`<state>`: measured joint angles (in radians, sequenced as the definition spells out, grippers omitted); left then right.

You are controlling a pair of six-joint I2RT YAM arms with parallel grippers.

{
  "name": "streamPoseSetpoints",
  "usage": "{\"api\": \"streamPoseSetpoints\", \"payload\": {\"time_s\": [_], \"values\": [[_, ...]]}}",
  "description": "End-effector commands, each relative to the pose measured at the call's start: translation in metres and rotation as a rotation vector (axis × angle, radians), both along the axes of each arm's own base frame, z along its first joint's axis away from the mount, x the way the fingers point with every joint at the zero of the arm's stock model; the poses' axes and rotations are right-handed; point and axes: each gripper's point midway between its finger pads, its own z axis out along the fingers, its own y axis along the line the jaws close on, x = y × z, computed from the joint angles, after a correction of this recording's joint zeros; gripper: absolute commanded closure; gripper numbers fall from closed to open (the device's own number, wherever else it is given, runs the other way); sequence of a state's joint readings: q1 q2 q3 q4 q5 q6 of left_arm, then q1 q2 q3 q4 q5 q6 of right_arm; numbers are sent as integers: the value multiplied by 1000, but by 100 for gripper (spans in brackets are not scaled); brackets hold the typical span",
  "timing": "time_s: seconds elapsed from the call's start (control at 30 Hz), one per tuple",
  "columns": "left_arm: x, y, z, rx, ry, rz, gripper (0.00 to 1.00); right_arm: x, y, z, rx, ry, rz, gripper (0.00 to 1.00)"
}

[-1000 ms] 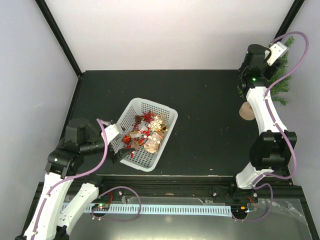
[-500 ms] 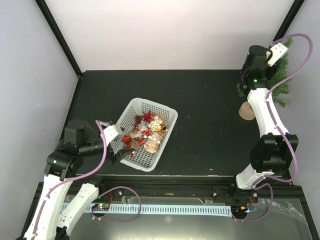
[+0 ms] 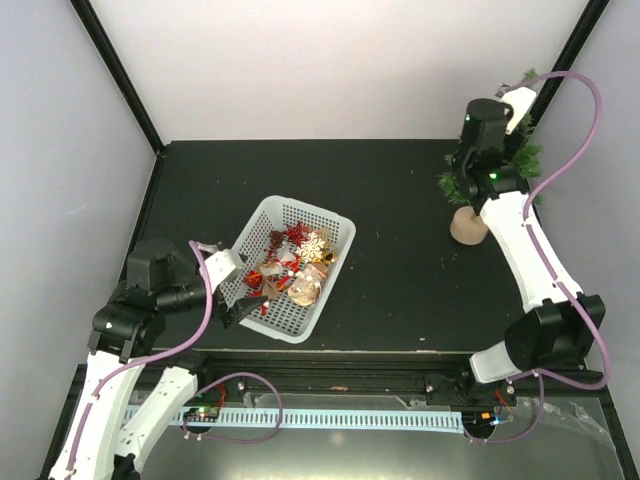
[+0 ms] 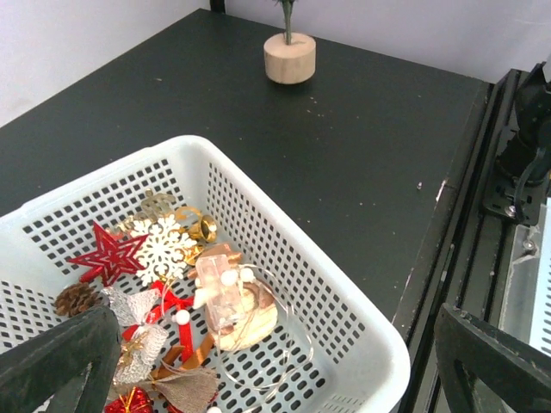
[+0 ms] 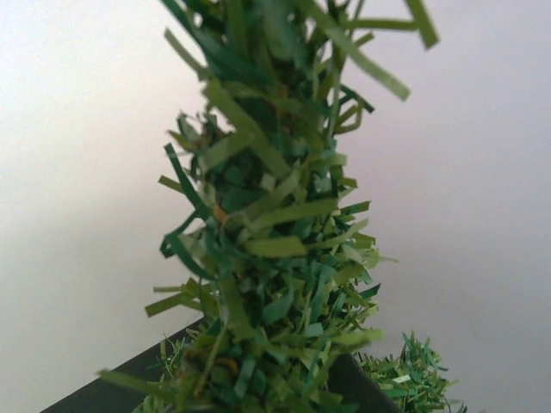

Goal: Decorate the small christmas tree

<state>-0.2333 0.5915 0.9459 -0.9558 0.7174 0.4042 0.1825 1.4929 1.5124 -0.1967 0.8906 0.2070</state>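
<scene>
The right claw is sunk in the upper branches of the tree and closed on them. Its fingers are hidden in the top view. In the right wrist view green needles fill the middle of the frame, right up against the lens. The tree stands near the far right corner of the surface. Its round tan base rests on the surface, a little in from the right edge, with the right arm crossing over the foliage from the near side.

The left claw is spread wide and grips nothing. Its two dark fingers hang at either side of the near-left end of the basket, above the rim. The basket is white mesh and lies at an angle, left of the middle of the surface and close to the near edge. Inside it are a red star, a white snowflake touching the star, a pine cone by the left wall, and a tangle of red, gold and tan ornaments. The tree and the basket are well apart, with bare surface between them.
</scene>
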Motion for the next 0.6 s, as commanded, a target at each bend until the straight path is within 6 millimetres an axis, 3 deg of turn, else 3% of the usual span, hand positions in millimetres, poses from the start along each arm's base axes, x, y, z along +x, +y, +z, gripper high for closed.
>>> {"api": "streamPoseSetpoints", "payload": {"time_s": [0.0, 0.2, 0.37, 0.57], "values": [[0, 3, 12, -23, -47, 26, 1, -31, 38, 65, 3, -139, 125, 94], [0, 6, 15, -31, -59, 44, 1, -59, 92, 80, 8, -149, 311, 95], [1, 9, 17, -34, -74, 67, 1, -84, 139, 74, -8, -125, 459, 97], [3, 11, 17, -37, -77, 87, 1, -110, 164, 63, -13, -100, 567, 97]]}}
